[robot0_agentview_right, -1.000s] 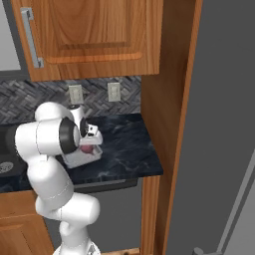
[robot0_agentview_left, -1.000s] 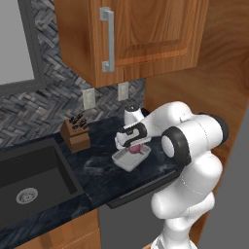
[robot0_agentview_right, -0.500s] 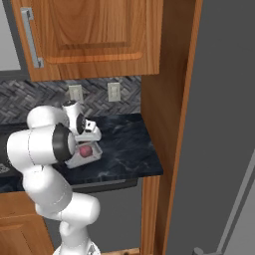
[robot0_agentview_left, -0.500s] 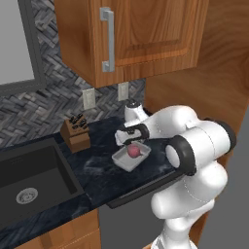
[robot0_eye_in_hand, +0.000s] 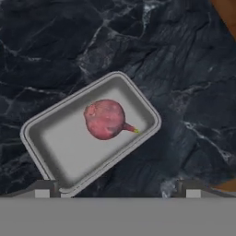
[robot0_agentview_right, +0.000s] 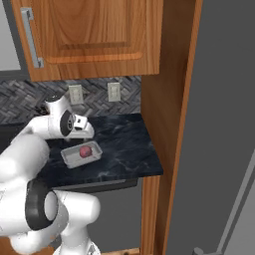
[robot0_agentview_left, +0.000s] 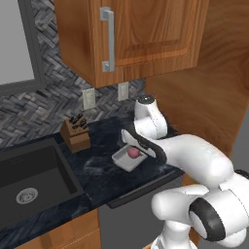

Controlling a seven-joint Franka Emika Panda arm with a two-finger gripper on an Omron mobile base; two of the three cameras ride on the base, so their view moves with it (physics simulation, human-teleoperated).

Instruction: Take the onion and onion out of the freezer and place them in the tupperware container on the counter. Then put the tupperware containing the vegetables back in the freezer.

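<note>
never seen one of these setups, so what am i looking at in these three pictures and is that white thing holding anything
The white thing is a robot arm in a simulated kitchen. Two pictures come from cameras behind it, to its left and right. The third looks down from its hand. On the dark marbled counter sits a pale tupperware container with one reddish onion in it. A wooden knife block stands near the black sink. The gripper hangs above the container with its jaws wide open, holding nothing.
</note>
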